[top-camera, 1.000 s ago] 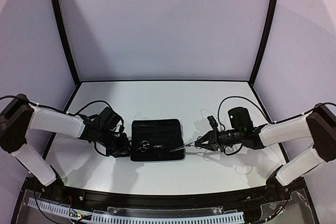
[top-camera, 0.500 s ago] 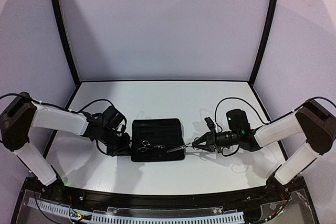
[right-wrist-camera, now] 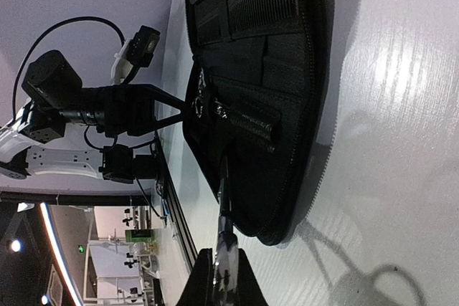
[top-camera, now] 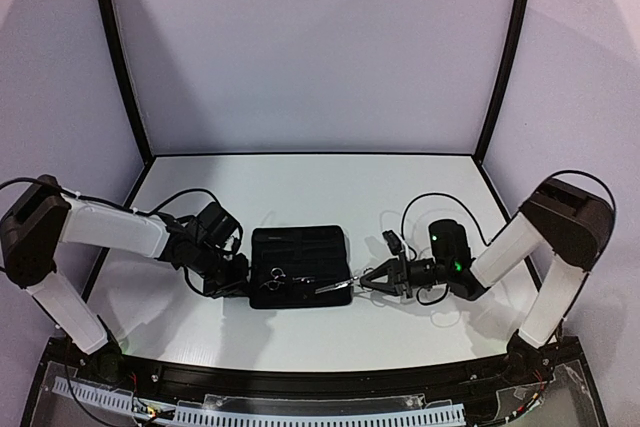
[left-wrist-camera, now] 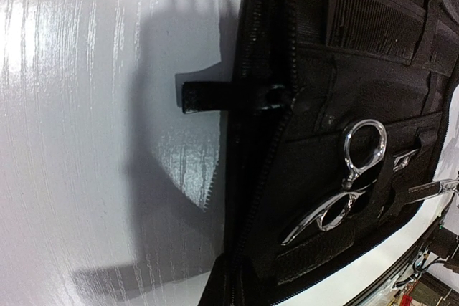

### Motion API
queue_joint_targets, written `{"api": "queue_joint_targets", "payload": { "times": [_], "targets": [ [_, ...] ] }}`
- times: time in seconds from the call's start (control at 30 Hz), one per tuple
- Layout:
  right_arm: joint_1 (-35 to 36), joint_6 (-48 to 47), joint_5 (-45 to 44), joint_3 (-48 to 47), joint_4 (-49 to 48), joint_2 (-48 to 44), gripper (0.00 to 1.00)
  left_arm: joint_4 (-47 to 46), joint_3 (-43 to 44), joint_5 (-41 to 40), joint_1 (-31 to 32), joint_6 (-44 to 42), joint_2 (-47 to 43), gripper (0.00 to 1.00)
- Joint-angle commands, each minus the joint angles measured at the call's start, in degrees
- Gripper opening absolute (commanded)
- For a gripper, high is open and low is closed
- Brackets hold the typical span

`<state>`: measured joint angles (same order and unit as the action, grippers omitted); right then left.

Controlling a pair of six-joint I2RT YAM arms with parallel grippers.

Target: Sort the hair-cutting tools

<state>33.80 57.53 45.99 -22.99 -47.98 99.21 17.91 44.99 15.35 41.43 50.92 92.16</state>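
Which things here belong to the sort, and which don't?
Job:
- stowed scissors
- held scissors, in the right claw
- comb, pocketed

Other:
- zip case, holding the tools
- white table

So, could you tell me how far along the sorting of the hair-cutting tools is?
Done: one pair of scissors and a comb sit tucked in the open case. In hand: the right gripper holds the second scissors at the case's right edge. Remaining: seating them; the other comb isn't visible.
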Motion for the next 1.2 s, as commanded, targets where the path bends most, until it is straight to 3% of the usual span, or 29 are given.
{"api": "queue_joint_targets", "payload": {
  "times": [0.0,0.27,0.6,0.83,1.17],
  "targets": [
    [0.1,3.4,0.7,2.4,-9.4,7.2,0.0,2.4,-0.2,-1.5,0.8,-0.7,1.9,0.01],
    [0.4,7.6,1.4,2.8,-20.9,14.9,0.0,2.1,-0.5,-1.5,1.2,0.0,1.5,0.01],
    [2.5,6.5,0.0,0.0,-17.5,16.3,0.0,0.8,-0.6,-1.1,2.2,1.1,1.5,0.01],
    [2.9,9.1,1.3,-1.9,-23.4,20.6,0.0,-0.7,-0.3,0.1,3.0,1.8,2.7,0.01],
    [4.5,9.7,0.7,-4.1,-22.6,22.2,0.0,-1.5,-0.4,0.8,3.9,2.4,2.8,0.01]
  ]
}}
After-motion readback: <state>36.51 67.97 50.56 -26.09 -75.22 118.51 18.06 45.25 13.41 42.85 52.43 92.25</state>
